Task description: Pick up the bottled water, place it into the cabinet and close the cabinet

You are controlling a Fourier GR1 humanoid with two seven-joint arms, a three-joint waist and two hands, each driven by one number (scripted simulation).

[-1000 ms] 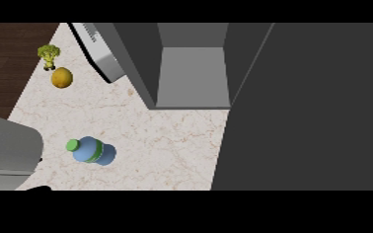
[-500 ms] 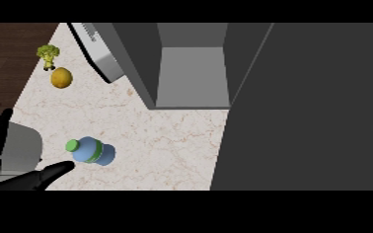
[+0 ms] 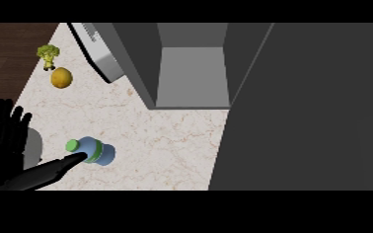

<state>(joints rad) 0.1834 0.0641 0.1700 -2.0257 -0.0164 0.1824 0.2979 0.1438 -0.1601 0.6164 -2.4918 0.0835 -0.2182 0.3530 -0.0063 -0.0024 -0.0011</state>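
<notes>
Nearly at the bottled water (image 3: pixel 94 152)
Left hand (image 3: pixel 44 174) spreads its fingers wide, one in front of it, likely to wrap round; the cabinet (image 3: pixel 191 74) stands open beyond

The pale marbled surface (image 3: pixel 167 148) carries a blue bottled water (image 3: pixel 94 151), green-capped, near its left side. Farther back lie a yellow-orange fruit (image 3: pixel 61 77) and, by the edge, a broccoli floret (image 3: pixel 48 55). An open grey cabinet (image 3: pixel 191 74) stands at the back.
</notes>
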